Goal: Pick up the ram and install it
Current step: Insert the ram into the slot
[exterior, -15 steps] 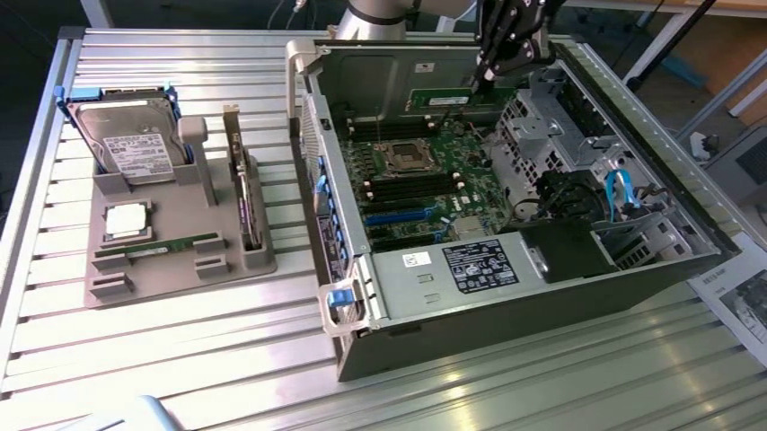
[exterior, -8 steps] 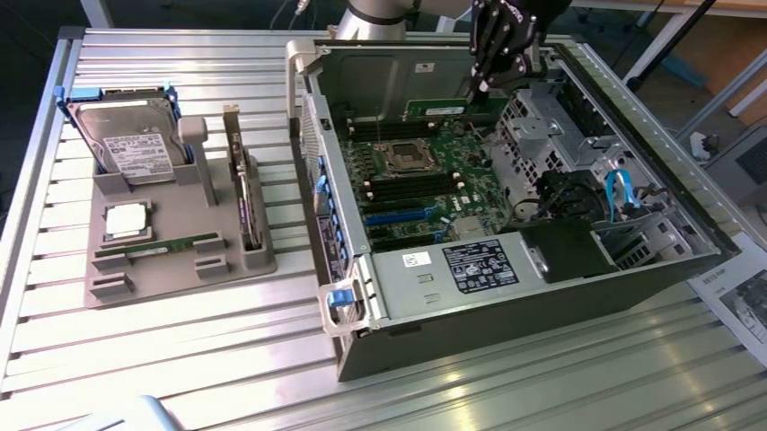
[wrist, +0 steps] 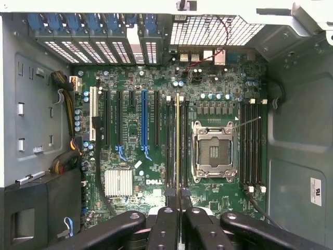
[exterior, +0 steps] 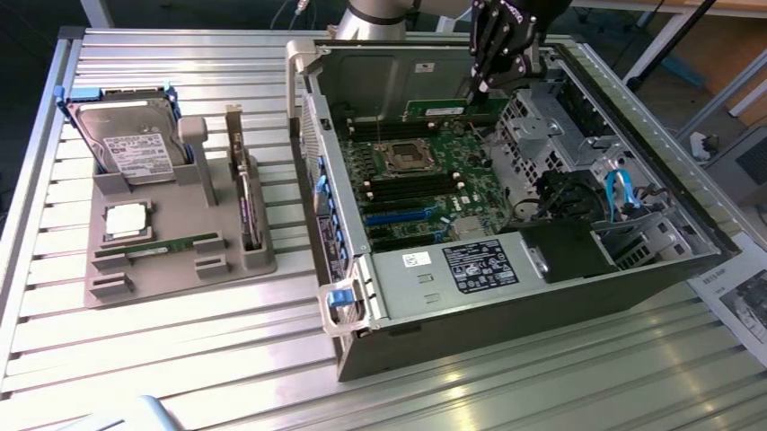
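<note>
I am the black gripper (exterior: 486,83) on the end of the arm. My jaws are squeezed tight on the ram (exterior: 450,109), a long, thin green board stick with small black chips. The stick stands on its thin edge between my two black fingers (wrist: 166,224).

I hang above the big grey metal computer case (exterior: 419,274), which lies on its side with the lid off. I am over the middle of the case. Under me is the green motherboard (exterior: 426,202), full of little parts.

In the wrist view, I look straight down the thin edge of the ram. It lines up with the long black slots (wrist: 169,146) just beside the square silver socket (wrist: 213,151). More long black slots sit on the other side of that socket. The ram does not touch a slot but is well above it. A bright blue slot (wrist: 144,120) and a small silver block with ribs (wrist: 118,182) sit further along the board.

The case rests on a shiny metal table made of long slats (exterior: 180,359). On the exterior view's left, well apart from me, is a grey plastic tray (exterior: 228,260). A second green stick (exterior: 156,244), just like mine, lies in the tray. Near it are a flat square silver chip (exterior: 126,220), a silver hard drive with a white label (exterior: 135,148) standing in a blue frame, and a bigger card (exterior: 243,189) standing up on its edge.
</note>
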Action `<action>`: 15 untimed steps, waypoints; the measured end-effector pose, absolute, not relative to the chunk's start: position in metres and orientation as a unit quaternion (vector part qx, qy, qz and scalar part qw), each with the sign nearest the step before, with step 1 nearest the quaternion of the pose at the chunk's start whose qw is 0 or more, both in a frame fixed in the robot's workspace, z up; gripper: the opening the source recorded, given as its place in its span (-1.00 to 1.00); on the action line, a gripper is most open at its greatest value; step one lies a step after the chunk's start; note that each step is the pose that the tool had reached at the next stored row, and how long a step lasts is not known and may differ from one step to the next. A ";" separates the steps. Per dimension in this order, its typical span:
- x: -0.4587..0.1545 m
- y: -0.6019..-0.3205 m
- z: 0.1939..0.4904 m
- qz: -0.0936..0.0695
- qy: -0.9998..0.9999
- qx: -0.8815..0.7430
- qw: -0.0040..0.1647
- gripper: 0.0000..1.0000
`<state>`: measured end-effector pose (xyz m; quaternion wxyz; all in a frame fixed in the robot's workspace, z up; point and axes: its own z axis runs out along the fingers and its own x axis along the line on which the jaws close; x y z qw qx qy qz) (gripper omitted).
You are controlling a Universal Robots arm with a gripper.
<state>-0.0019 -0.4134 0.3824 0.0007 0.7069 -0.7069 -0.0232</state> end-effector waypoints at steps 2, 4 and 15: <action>-0.002 -0.413 0.382 -0.023 -0.707 0.707 0.001 -0.76; -0.002 -0.413 0.382 -0.023 -0.707 0.707 0.001 -0.76; -0.008 -0.411 0.382 -0.023 -0.707 0.707 0.001 -0.76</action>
